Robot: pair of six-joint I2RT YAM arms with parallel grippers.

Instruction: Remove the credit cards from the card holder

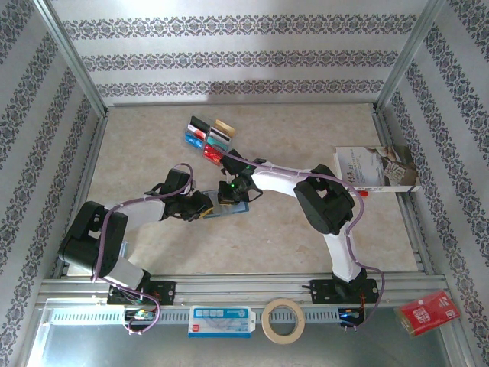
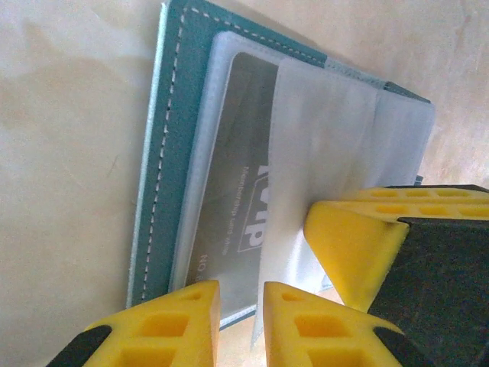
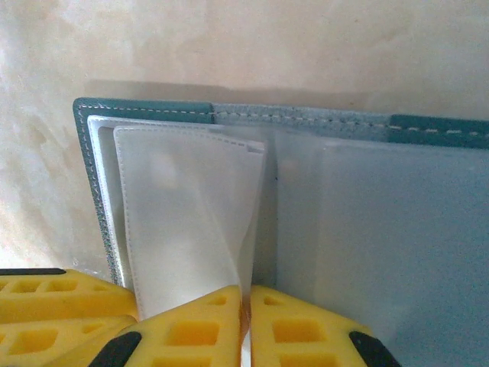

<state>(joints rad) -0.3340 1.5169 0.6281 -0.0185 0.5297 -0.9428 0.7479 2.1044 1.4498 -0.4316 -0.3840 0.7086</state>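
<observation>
From above, both arms met over the middle of the pale beige marbled table (image 1: 153, 229), and their wrists covered part of the small slate-blue bifold card holder (image 1: 231, 207), which lay open there. A good part of it showed between the 2 grippers and below the right one.

In the left wrist view the card holder (image 2: 172, 115) lay flat with its white-stitched cover edge and clear plastic sleeves spread out. 1 silver-grey card (image 2: 229, 168) with partly readable print sat inside a sleeve, half veiled by a frosted leaf folded over it. The left gripper (image 2: 241, 321) had its yellow fingers drawn to a narrow gap at the holder's lower edge. A sleeve corner ran toward that gap, but I cannot tell whether it was pinched. The right gripper (image 3: 246, 330) had its fingers almost together on a clear sleeve leaf, lifting it off the others. The sleeves seen in that view looked blank.

A white-and-brown printed booklet (image 1: 378, 167) lay at the right edge of the table. The loose credit cards (image 1: 208, 138), black, cream, blue, teal and red, lay clustered beyond the grippers. On the near rail sat a red packet (image 1: 426, 312), a white label (image 1: 220, 321) and a roll of tape (image 1: 283, 319).
</observation>
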